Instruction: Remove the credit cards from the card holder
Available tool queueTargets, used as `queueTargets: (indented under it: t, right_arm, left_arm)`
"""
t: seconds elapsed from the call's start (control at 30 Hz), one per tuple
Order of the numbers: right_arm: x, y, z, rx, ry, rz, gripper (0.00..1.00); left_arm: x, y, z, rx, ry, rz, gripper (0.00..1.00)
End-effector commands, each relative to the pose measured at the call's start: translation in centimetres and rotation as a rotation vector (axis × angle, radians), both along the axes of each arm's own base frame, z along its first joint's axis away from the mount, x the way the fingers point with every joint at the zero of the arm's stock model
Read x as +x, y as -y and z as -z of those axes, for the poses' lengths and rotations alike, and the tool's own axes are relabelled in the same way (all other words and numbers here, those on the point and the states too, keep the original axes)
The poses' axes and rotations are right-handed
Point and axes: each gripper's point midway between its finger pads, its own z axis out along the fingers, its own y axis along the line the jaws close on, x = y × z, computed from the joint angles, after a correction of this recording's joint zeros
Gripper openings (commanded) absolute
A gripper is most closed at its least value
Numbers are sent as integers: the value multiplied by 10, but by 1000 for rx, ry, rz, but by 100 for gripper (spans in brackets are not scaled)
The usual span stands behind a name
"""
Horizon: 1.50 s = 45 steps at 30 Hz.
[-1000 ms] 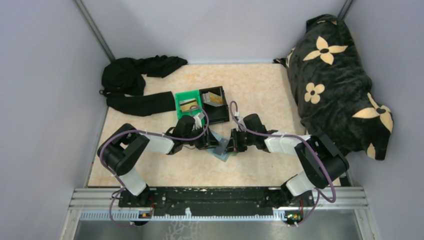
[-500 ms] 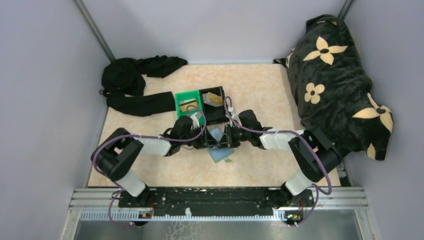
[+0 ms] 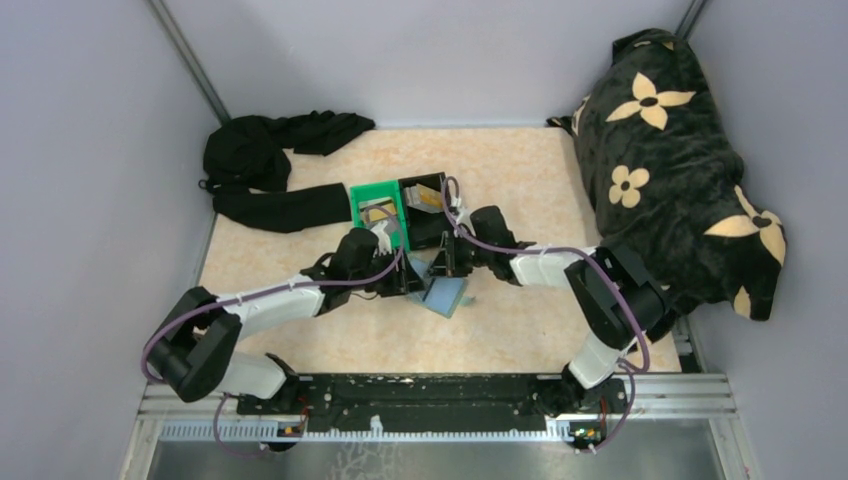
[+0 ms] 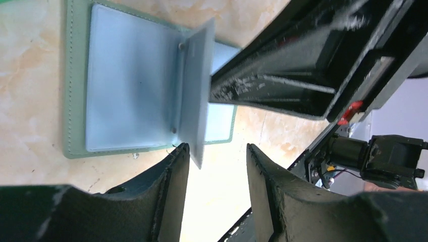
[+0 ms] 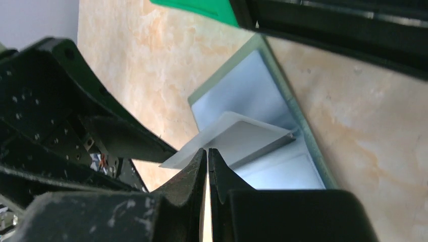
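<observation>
Tabletop, both arms reaching in toward the middle.

- Card holder (image 4: 131, 85): laid open and flat on the marbled table (image 3: 520, 180), grey-blue inside with a stitched greenish border. It is found just in front of the two bins, between the two wrists.
- Inner leaf (image 4: 194, 96) of the card holder: raised on edge along the centre fold and tilted, its far end clear of the black bin (image 3: 411, 195).
- Left gripper (image 4: 216, 171): held low over the table at the near edge of the card holder, fingers (image 4: 169, 196) spread. The free corner of the raised leaf is seen between them, close beside one finger. Nothing is clamped.
- Right gripper (image 5: 207, 161): reached in from the opposite side, fingers pressed almost together with only a thin slit left. The tips are placed at the leaf's near edge; whether the leaf is pinched cannot be told.
- Green bin (image 3: 372, 192) and black bin: set side by side, touching, just behind the card holder.
- A tan-gold card (image 3: 431, 197) is seen in the black bin. A tan piece is also noted in the green bin, partly crossed by a cable and too small to identify.
- Black cloth (image 3: 270, 160): heaped at the far left corner.
- Flowered dark blanket (image 3: 680, 170): bundled along the right side.
</observation>
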Motion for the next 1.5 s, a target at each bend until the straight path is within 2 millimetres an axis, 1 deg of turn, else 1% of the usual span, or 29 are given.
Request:
queueTargets:
  t: [0.0,0.07,0.17,0.3,0.4,0.47,0.53,0.57,0.63,0.73,0.77,0.8,0.87,0.9,1.07,1.1,1.2,1.27,1.37,1.4,1.47]
  right_arm:
    - [26,-16,-9,27,81,-5,6]
    - [29,-18,-6,23,78,-7,6]
    - [28,-18,5,11,59,-11,6]
    - [26,-18,12,13,40,-8,9]
    - [24,-15,10,16,38,7,14]
    - [23,-13,6,21,46,16,19]
    - [21,-11,2,24,52,21,22]
    - [20,-10,2,20,49,22,23]
    - [17,-9,0,21,45,21,31]
    - [14,-7,-4,31,39,32,40]
    - [13,-5,-2,26,35,39,42]
    - [13,-3,-11,34,57,48,43]
    - [13,0,-13,24,70,62,43]
    - [12,1,-13,22,70,63,43]
    - [9,0,-5,25,49,49,43]
    - [8,-1,-2,28,39,48,43]
    - [6,-3,-2,51,31,46,43]
    - [6,-1,1,45,25,57,43]
    - [5,3,7,20,15,70,51]
    - [4,4,18,3,-8,72,53]
    - [4,4,26,-10,-24,74,55]
  left_arm:
    - [0,-4,1,36,6,1,52]
    - [1,-6,-2,43,15,-11,51]
    - [6,-14,-11,69,46,-50,51]
    - [16,-29,-34,120,118,-109,51]
    - [23,-40,-48,156,177,-147,50]
    - [26,-45,-50,174,201,-160,49]
    - [26,-45,-48,179,200,-156,48]
    - [25,-42,-46,172,199,-145,48]
    - [24,-32,-41,123,209,-105,47]
    - [16,-19,-22,73,181,-48,45]
    - [16,-18,-14,77,172,-40,45]
    - [17,-19,-4,92,164,-41,44]
    - [19,-20,11,113,164,-32,42]
    - [20,-20,15,111,161,-25,41]
    - [20,-17,32,114,132,-8,38]
    - [20,-18,35,119,124,-10,37]
    - [19,-21,43,138,114,-17,36]
    - [18,-23,46,144,108,-18,36]
    - [16,-23,49,140,97,-18,36]
    - [16,-22,50,137,94,-17,35]
    - [15,-20,51,128,81,-11,35]
